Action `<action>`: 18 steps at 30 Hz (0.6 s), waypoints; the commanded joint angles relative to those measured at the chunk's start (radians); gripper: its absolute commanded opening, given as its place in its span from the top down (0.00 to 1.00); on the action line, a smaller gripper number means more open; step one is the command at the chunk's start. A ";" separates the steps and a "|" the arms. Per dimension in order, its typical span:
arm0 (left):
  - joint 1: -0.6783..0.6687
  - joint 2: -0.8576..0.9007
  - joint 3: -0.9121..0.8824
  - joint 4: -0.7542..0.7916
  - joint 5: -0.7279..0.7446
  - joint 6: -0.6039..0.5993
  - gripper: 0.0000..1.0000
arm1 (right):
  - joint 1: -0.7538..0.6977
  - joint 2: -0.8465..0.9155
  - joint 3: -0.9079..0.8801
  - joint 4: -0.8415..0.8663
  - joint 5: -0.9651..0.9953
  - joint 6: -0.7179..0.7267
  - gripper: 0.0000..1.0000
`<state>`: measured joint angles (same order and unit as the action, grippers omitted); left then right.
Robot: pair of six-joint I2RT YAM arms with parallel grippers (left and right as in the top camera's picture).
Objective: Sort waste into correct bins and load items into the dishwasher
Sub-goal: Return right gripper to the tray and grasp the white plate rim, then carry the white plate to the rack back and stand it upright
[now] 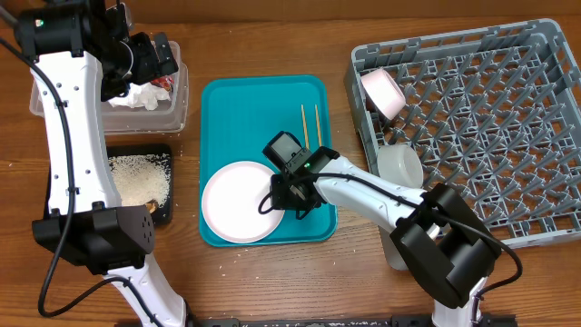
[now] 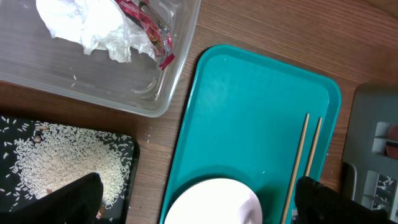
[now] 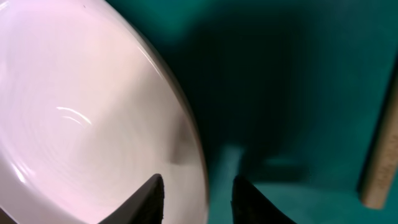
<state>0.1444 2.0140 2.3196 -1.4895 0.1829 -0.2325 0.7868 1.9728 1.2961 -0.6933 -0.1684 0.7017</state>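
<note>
The white plate [image 1: 238, 202] lies flat at the near end of the teal tray [image 1: 263, 100]. Its right-hand rim runs between the right jaws, which stand parted: one fingertip [image 3: 151, 198] is over the plate's face and the other is outside it, over bare tray. They straddle the rim without pinching it.

That rim is thin, glossy and down against the tray. In my judgement, closing from here could skid off the edge or shove the plate sideways rather than catch it. A hold so close to the edge might also let the plate droop once it is lifted.

The chopsticks [image 1: 310, 124] lie on the tray just outside the jaws, near enough to be knocked. The dish rack [image 1: 508, 118] stands well beyond them on the desk [image 1: 272, 282].

The left jaws hang wide open and empty above the clear tub [image 2: 149, 93], which holds the tissue [image 2: 93, 25] and the wrapper [image 2: 149, 28]. The black tray [image 2: 127, 149] of rice [image 2: 62, 155] is beside it.
</note>
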 commanded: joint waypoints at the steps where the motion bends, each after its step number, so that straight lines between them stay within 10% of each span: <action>1: 0.005 -0.006 0.012 0.002 -0.007 0.016 0.00 | 0.000 0.034 -0.017 0.008 -0.036 0.006 0.67; 5: 0.005 -0.006 0.012 0.002 -0.007 0.016 0.00 | -0.001 0.049 -0.021 0.008 -0.042 0.009 0.96; 18: 0.005 -0.006 0.012 0.002 -0.007 0.016 0.00 | -0.095 -0.126 0.192 -0.291 0.251 -0.076 0.96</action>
<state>0.1444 2.0140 2.3196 -1.4895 0.1829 -0.2325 0.7319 1.9739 1.3705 -0.9207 -0.1165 0.6865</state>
